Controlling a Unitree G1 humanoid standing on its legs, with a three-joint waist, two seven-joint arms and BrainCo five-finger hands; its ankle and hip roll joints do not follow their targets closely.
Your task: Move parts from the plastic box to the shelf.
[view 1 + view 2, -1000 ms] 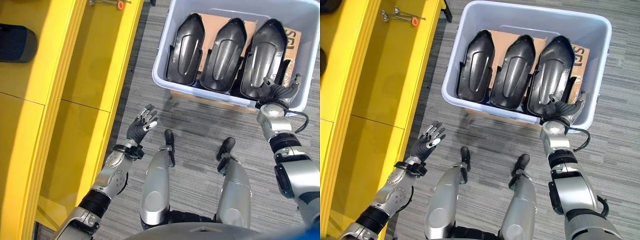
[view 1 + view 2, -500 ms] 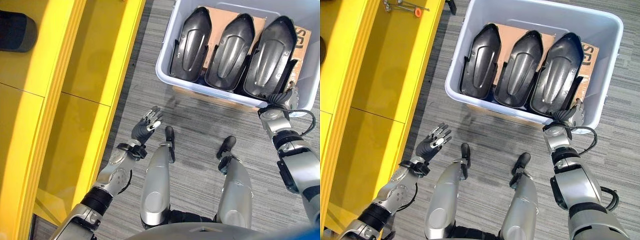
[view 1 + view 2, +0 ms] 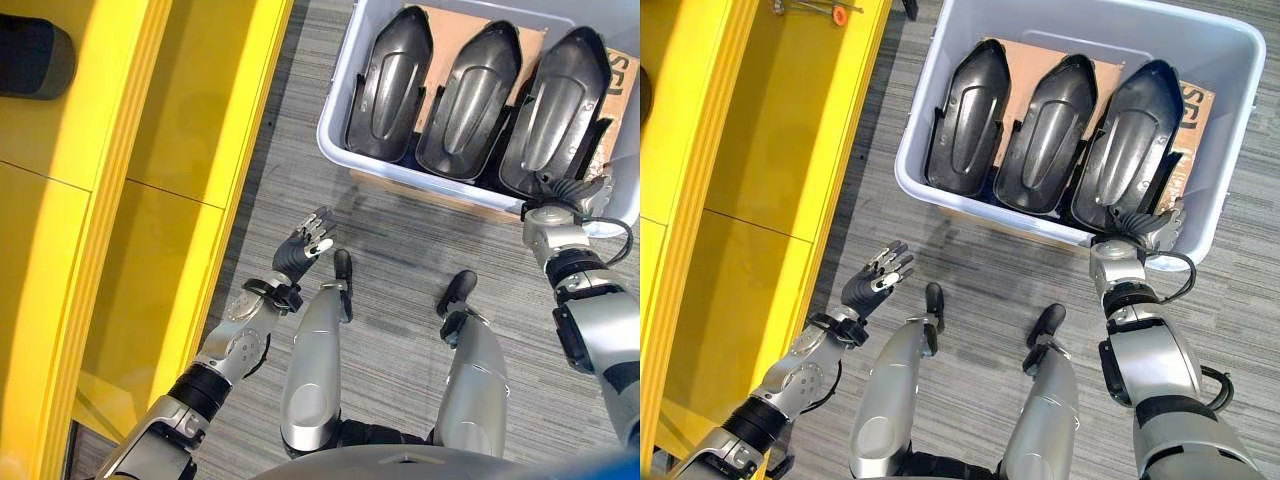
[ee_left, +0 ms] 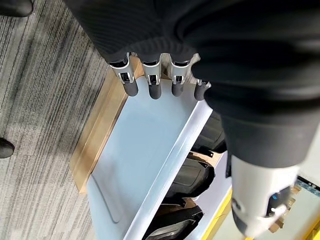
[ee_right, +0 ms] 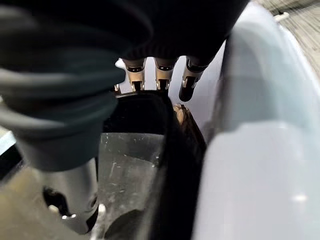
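- Shelving in bright yellow, the shelf [image 3: 120, 180] is running down the robot's left side, well apart from the plastic box; a dark rounded object [image 3: 35, 58] is sitting on its upper level, and a small metal tool with an orange tip [image 3: 820, 10] is lying on a surface at its far end.
- Grey striped carpet [image 3: 400, 260] is covering the floor between shelf and box.
- Pale blue-grey plastic box [image 3: 940, 205] is resting on the floor ahead of the robot, to its right, on a low wooden base [image 4: 95, 140].
- Brown cardboard [image 3: 1020, 50] is lining the bottom of the box beneath the parts.
- Three glossy black moulded parts [image 3: 1045, 120] are lying side by side inside the box, long and shell-shaped, each touching or just beside the next.
- Right hand [image 3: 1137, 228] is reaching over the near rim of the box at its right corner, fingers spread fairly straight and lying against the near end of the rightmost part [image 3: 555, 105]; nothing is gripped.
- Left hand [image 3: 303, 249] is hanging over the carpet between shelf and box, fingers straight and loosely spread, holding nothing.
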